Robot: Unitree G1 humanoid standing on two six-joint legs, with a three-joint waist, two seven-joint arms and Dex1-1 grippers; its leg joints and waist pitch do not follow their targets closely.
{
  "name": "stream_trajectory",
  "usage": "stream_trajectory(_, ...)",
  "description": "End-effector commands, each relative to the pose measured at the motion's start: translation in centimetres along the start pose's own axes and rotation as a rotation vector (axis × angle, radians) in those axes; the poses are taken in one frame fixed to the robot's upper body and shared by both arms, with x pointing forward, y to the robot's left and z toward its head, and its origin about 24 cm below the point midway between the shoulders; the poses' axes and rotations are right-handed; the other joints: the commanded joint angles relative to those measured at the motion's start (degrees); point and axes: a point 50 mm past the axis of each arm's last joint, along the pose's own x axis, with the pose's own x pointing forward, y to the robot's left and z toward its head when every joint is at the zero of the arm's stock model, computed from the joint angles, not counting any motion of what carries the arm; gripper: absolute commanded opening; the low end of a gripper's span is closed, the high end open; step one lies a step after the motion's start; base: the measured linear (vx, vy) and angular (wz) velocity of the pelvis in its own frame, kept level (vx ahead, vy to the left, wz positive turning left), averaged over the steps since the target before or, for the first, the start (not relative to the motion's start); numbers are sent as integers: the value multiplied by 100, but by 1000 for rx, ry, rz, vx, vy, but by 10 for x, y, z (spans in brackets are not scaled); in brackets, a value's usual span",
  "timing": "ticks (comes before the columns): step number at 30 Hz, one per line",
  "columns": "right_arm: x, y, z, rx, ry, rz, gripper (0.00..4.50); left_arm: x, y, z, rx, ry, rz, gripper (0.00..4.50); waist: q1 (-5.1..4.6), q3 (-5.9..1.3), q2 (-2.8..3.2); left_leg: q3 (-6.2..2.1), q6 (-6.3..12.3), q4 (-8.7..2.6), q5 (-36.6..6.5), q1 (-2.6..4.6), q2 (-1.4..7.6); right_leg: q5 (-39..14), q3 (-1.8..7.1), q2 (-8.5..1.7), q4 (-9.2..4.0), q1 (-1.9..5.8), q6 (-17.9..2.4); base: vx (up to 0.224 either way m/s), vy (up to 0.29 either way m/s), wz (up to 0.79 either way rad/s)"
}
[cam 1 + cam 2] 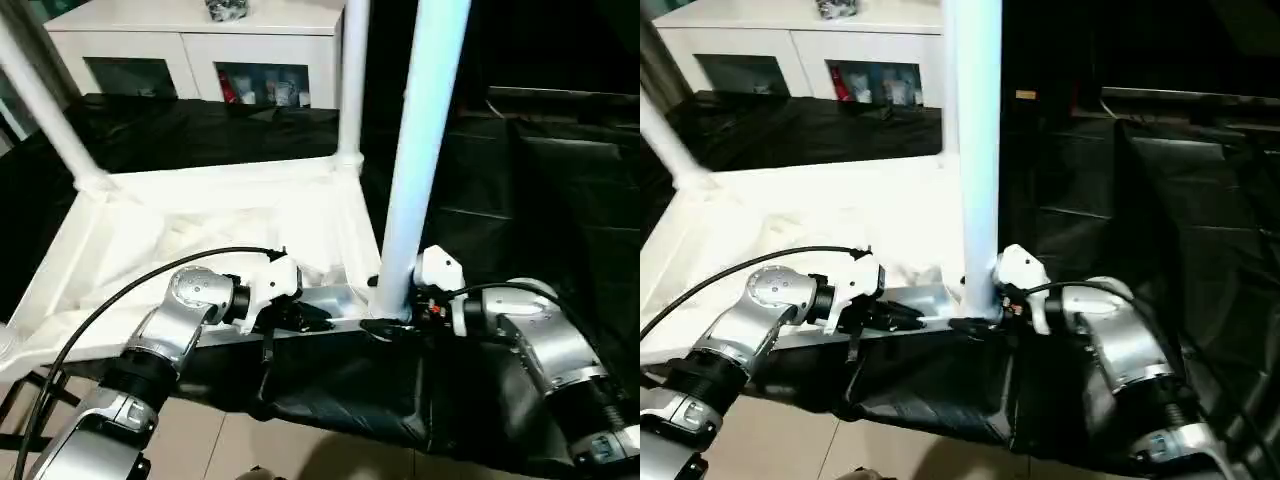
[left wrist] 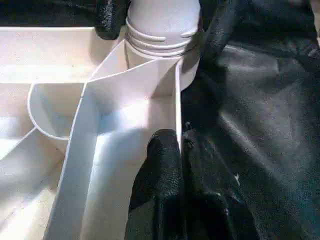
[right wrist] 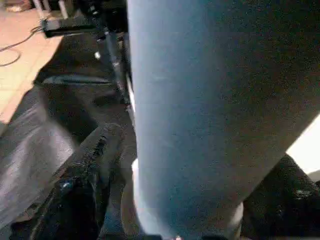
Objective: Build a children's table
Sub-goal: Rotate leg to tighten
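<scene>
The white tabletop point(image 1: 200, 220) lies upside down on black cloth, ribbed underside up. Three white legs stand upright in its corner sockets: far left point(image 1: 45, 110), far right point(image 1: 352, 80) and near right point(image 1: 425, 130). My right gripper point(image 1: 385, 322) is closing on the base of the near right leg point(image 3: 200, 110), with a black finger point(image 2: 220, 25) on each side just above the socket. My left gripper point(image 2: 180, 165) is shut on the tabletop's near rim, a short way from that corner. The leg's ringed end point(image 2: 160, 25) sits in the round socket.
A white cabinet point(image 1: 200, 40) with glass doors stands at the back. Black cloth point(image 1: 560, 180) covers the support under and to the right of the tabletop. Pale floor point(image 1: 230, 440) shows below the near edge. A black cable point(image 1: 100, 310) loops over my left forearm.
</scene>
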Motion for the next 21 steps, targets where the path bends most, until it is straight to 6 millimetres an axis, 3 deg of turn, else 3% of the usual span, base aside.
stream_trajectory(1, 15, 14, -2, 4, 22, 136, 317, 1, 2, 9, 43, -9, -6, 0, 4, -312, -108, -111, 443, -409, -979, 57, 310, -716, 154, -345, -385, 252, -1532, 0, 0, 0)
stream_trajectory(12, 17, 16, -4, 23, 5, 146, 260, -1, 1, 8, 41, -17, 13, 0, 35, -316, -152, -105, 445, -403, -903, 51, 306, -672, 152, -338, -374, 245, -1513, 0, 0, 0)
stream_trajectory(14, 22, 13, -5, 19, -13, 63, 259, 0, 4, 11, 35, -37, 67, 0, 32, -308, -154, -105, 418, -409, -947, 48, 305, -800, 156, -344, -387, 241, -1477, 0, 0, 0)
stream_trajectory(15, 27, 6, -6, 28, -23, -59, 259, 4, 10, 13, 26, -40, 136, 0, 28, -304, -153, -104, 397, -413, -969, 51, 305, -851, 160, -345, -392, 236, -1466, 0, 0, 0)
stream_trajectory(16, 29, 5, -6, 32, -24, -85, 259, 5, 11, 13, 24, -40, 152, 0, 2, -290, -133, -107, 298, -433, -1072, 62, 302, -1040, 166, -342, -414, 202, -1434, 0, 0, 0)
stream_trajectory(17, 31, 3, -6, 37, -27, -125, 259, 6, 13, 13, 21, -37, 178, 0, -30, -273, -150, -126, 164, -464, -1290, 69, 289, -1387, 158, -346, -448, 213, -1357, 0, 0, 0)
stream_trajectory(19, 34, 1, -7, 55, -28, -178, 259, 8, 16, 13, 12, -24, 219, 0, -53, -270, -156, -136, 75, -481, -1413, 87, 290, -1616, 173, -339, -469, 207, -1229, 0, 0, 0)
stream_trajectory(20, 46, -5, -9, 133, -39, -353, 259, 19, 22, 14, -18, -14, 316, 0, -88, -257, -151, -136, 32, -494, -1449, 80, 284, -1630, 184, -328, -475, 192, -1211, 0, 0, 0)
stream_trajectory(21, 49, -6, -10, 149, -40, -388, 259, 21, 23, 14, -25, -13, 333, 0, -114, -246, -149, -132, -14, -502, -1475, 79, 273, -1667, 186, -319, -483, 181, -1195, 0, 0, 0)
